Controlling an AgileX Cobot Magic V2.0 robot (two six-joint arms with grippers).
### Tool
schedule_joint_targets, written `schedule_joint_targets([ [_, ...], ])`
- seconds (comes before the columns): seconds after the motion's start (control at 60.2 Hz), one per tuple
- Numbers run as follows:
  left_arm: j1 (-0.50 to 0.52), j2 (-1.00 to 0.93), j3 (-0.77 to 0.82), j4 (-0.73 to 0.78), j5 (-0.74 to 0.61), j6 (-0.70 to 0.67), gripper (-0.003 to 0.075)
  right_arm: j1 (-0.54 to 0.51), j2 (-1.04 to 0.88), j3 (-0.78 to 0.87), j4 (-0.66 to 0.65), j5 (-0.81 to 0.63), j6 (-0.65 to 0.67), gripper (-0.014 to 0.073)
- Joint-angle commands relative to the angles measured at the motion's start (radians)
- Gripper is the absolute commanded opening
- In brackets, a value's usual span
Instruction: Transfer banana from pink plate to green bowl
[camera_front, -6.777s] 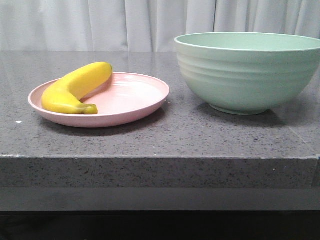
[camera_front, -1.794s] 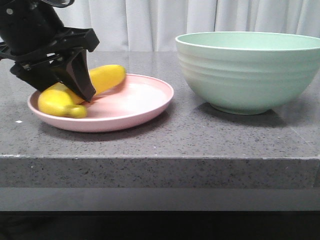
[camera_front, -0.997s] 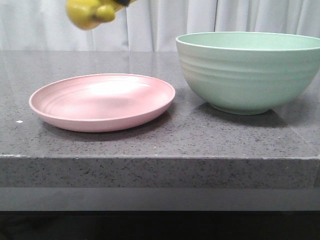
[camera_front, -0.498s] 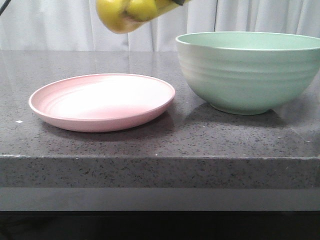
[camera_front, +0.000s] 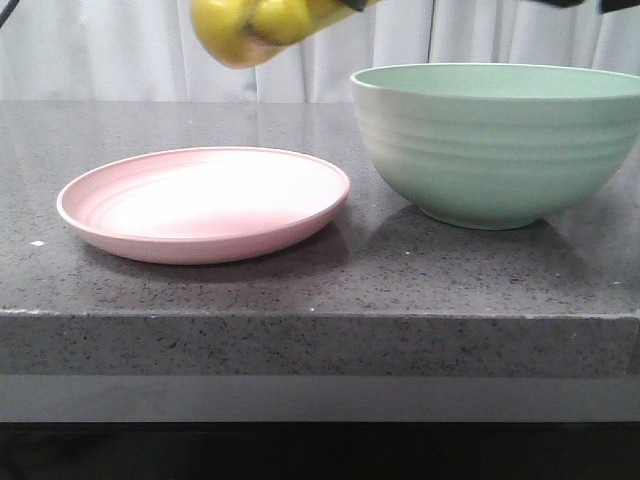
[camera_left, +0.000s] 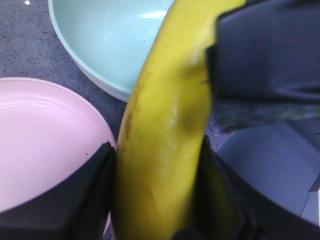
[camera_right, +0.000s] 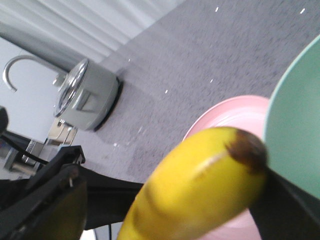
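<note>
The yellow banana (camera_front: 258, 26) hangs high above the table, between the pink plate (camera_front: 205, 200) and the green bowl (camera_front: 495, 140). My left gripper (camera_left: 160, 200) is shut on the banana (camera_left: 165, 140), with one dark finger on each side. The plate (camera_left: 40, 145) is empty and the bowl (camera_left: 112, 35) lies beyond it. My right gripper (camera_right: 165, 210) is open around the banana's brown-tipped end (camera_right: 200, 185). One finger (camera_right: 282, 205) touches it and the other (camera_right: 47, 205) stands well apart. In the front view only a dark edge of the right gripper (camera_front: 575, 3) shows, above the bowl.
The grey speckled counter (camera_front: 320, 280) ends in a front edge close to the camera. A white curtain (camera_front: 100, 50) hangs behind. A steel kettle (camera_right: 87, 95) stands on the far part of the counter.
The banana was lifted off the plate and carried up and right toward the bowl. In the last half second it barely moved, and a dark edge of the right gripper appeared above the bowl.
</note>
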Motion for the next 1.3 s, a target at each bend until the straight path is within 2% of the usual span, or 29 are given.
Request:
schedule_joint_targets([
  [0.0,-0.008,-0.041,-0.033,-0.024,-0.06,0.001,0.013,0.0,0.022,-0.058,0.082,0.108,-0.056,0.0641],
  [0.116,-0.008,-0.041,-0.033,-0.024,-0.06,0.001,0.013,0.0,0.059,-0.077,0.102,0.164,-0.06,0.0601],
  [0.266,-0.008,-0.041,-0.033,-0.022,-0.06,0.001,0.0137,0.0,0.064,-0.082,0.104,0.169,-0.06,0.0363],
  [0.365,-0.008,-0.041,-0.033,-0.022,-0.06,0.001,0.0191,0.0,0.064,-0.083,0.104,0.166,-0.06,0.022],
  [0.449,-0.008,-0.041,-0.033,-0.022,-0.06,0.001,0.027,0.0,0.064,-0.083,0.104,0.149,-0.06,0.0166],
  [0.615,-0.008,-0.041,-0.033,-0.022,-0.06,0.001,0.0434,-0.021,0.064,-0.085,0.097,0.096,-0.089,0.016],
  [0.698,-0.008,-0.041,-0.033,-0.022,-0.06,0.001,0.0464,-0.065,0.064,-0.09,0.093,0.083,-0.136,0.016],
  [0.831,-0.008,-0.041,-0.033,-0.022,-0.06,0.001,0.0466,-0.188,0.064,-0.142,0.055,0.084,-0.206,0.016],
  [0.997,-0.008,-0.041,-0.033,-0.022,-0.06,0.001,0.0465,-0.323,0.064,-0.253,-0.058,0.102,-0.313,0.016],
  [1.179,-0.008,-0.041,-0.033,-0.022,-0.062,0.001,0.0465,-0.339,0.096,-0.332,-0.246,0.075,-0.443,0.0161],
  [1.279,-0.008,-0.041,-0.033,-0.022,-0.062,0.001,0.0465,-0.335,0.148,-0.34,-0.3,0.095,-0.472,0.0162],
])
